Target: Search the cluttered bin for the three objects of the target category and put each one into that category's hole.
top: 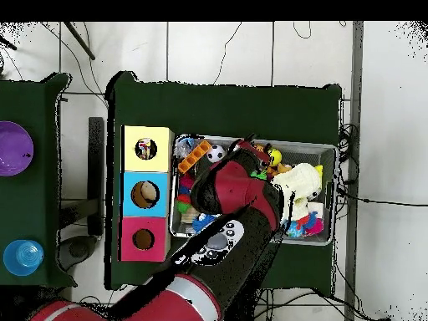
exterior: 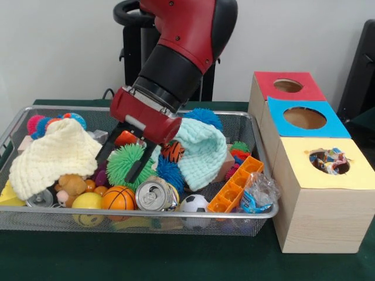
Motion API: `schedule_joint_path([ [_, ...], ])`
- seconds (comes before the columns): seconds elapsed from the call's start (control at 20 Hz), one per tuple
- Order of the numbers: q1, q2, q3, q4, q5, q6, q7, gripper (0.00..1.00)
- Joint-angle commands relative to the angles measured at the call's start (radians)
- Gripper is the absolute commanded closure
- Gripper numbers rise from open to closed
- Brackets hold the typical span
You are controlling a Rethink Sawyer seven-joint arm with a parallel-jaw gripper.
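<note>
Jaws spread wide, the gripper (exterior: pixel 122 159) straddles a green spiky ball (exterior: pixel 126 161) mid-bin (exterior: pixel 246 126), boxed in by a yellow cloth (exterior: pixel 50 155), mint cloth (exterior: pixel 202 149), can (exterior: pixel 153 195) and basketball (exterior: pixel 118 198), holes (exterior: pixel 304 117) off beside it.

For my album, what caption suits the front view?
Red robot arm's open claw reaches into a wire bin of toys, over a green spiky ball.

The front view was taken low and close across the counter (exterior: pixel 176 257), facing the wire bin (exterior: pixel 35 218). The overhead view was taken straight down from far above. Bin (top: pixel 328 152) and three-holed box (top: pixel 160 134) were shared.
</note>
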State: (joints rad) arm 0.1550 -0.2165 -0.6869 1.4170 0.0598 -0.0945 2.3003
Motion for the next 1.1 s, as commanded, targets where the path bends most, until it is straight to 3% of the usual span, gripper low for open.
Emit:
schedule_joint_path([
  [0.05,-0.018,0.115,-0.01,-0.096,0.088,0.069,0.103,0.0],
  [0.3,-0.028,0.092,0.025,-0.069,0.074,0.048,0.099,0.0],
  [0.55,0.034,0.172,-0.099,-0.093,0.16,0.114,0.137,0.0],
  [0.95,0.091,0.26,-0.222,-0.099,0.24,0.018,0.123,0.0],
  [1.1,0.105,0.288,-0.264,-0.118,0.256,0.053,0.11,0.0],
])
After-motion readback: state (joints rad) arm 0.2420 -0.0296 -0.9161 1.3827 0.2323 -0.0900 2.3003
